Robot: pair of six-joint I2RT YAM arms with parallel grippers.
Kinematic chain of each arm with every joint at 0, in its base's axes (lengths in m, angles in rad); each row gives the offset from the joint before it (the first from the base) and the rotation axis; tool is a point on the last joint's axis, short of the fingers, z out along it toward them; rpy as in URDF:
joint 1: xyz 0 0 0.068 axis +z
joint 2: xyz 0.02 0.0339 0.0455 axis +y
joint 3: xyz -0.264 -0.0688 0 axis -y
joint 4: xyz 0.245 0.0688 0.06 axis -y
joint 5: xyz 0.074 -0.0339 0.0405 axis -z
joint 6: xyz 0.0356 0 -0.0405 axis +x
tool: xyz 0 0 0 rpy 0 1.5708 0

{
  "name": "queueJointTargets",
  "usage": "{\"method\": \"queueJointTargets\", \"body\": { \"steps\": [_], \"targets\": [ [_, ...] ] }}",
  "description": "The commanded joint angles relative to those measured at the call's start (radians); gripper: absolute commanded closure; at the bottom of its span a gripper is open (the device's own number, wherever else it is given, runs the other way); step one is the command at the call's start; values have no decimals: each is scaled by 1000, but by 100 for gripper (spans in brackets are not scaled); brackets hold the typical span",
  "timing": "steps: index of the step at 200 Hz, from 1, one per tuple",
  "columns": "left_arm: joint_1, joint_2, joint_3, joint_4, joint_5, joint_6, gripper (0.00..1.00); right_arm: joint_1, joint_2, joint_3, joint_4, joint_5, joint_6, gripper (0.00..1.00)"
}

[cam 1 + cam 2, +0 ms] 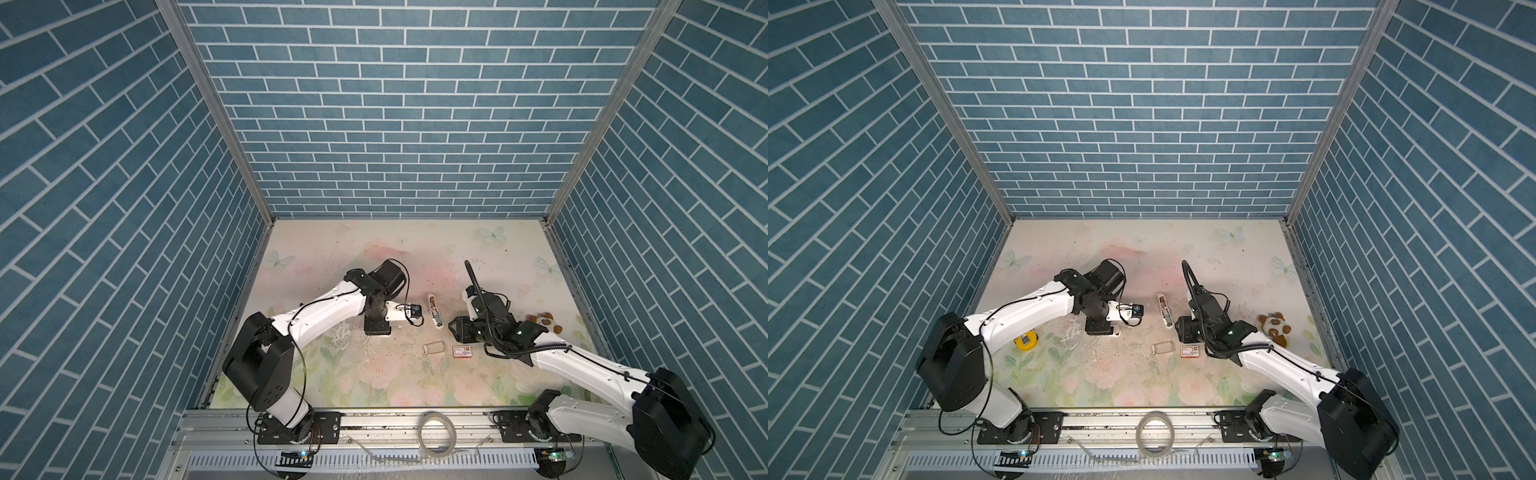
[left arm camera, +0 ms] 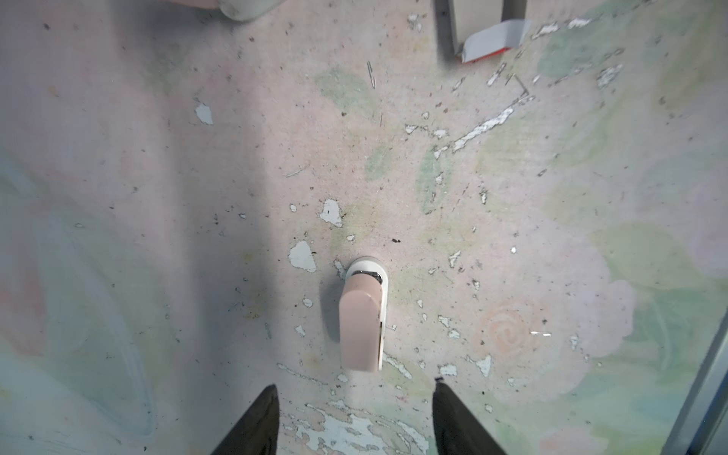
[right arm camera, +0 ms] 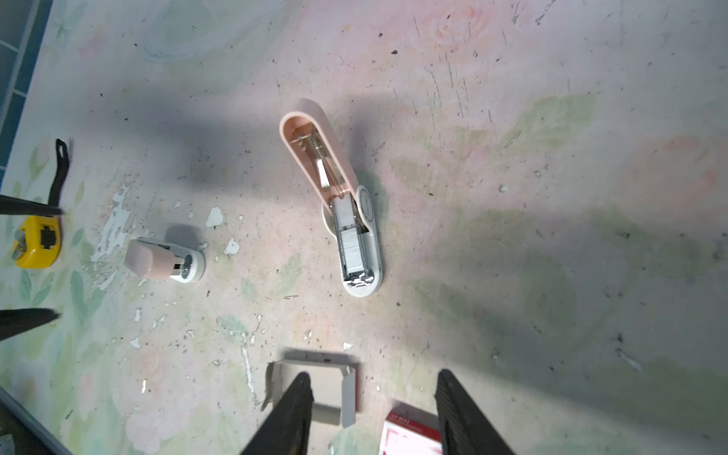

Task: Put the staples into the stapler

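Note:
The stapler (image 3: pixel 356 252) lies in the middle of the table with its pink lid (image 3: pixel 311 145) thrown back; it shows in both top views (image 1: pixel 434 314) (image 1: pixel 1165 312). A silvery-grey strip, the staples (image 3: pixel 351 246), sits in its open metal channel. My right gripper (image 3: pixel 374 394) is open and empty, hovering near the stapler's front end over a grey cardboard tray (image 3: pixel 346 394). My left gripper (image 2: pixel 354 398) is open too, with nothing between its fingers. It points down beside a second, closed pink stapler (image 2: pixel 362 319), left of the open one.
A red-and-white box (image 3: pixel 409 433) lies by the grey tray (image 1: pixel 432 348). A yellow tape measure (image 1: pixel 1025 341) sits at the left and a plush toy (image 1: pixel 544 322) at the right. A tape roll (image 1: pixel 436 432) rests on the front rail. Loose single staples dot the mat.

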Motion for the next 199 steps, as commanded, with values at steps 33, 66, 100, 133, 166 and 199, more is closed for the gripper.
{"method": "queueJointTargets", "body": {
  "steps": [33, 66, 100, 133, 166, 199],
  "targets": [
    [19, -155, 33, -60, 114, -84, 27, -27, 99, 44, 137, -77, -162, 46],
    [20, -169, 55, -65, 131, -111, 23, -34, 154, 69, 152, -94, -195, 47],
    [23, -175, 61, -64, 134, -127, 23, -40, 208, 85, 171, -91, -209, 46],
    [27, -181, 60, -54, 143, -154, 23, -43, 260, 105, 177, -98, -230, 46],
    [28, -187, 56, -71, 155, -162, 23, -46, 281, 110, 191, -124, -246, 47],
    [34, -198, 40, -68, 167, -162, 23, -45, 316, 142, 173, -154, -269, 47]
  ]
}}
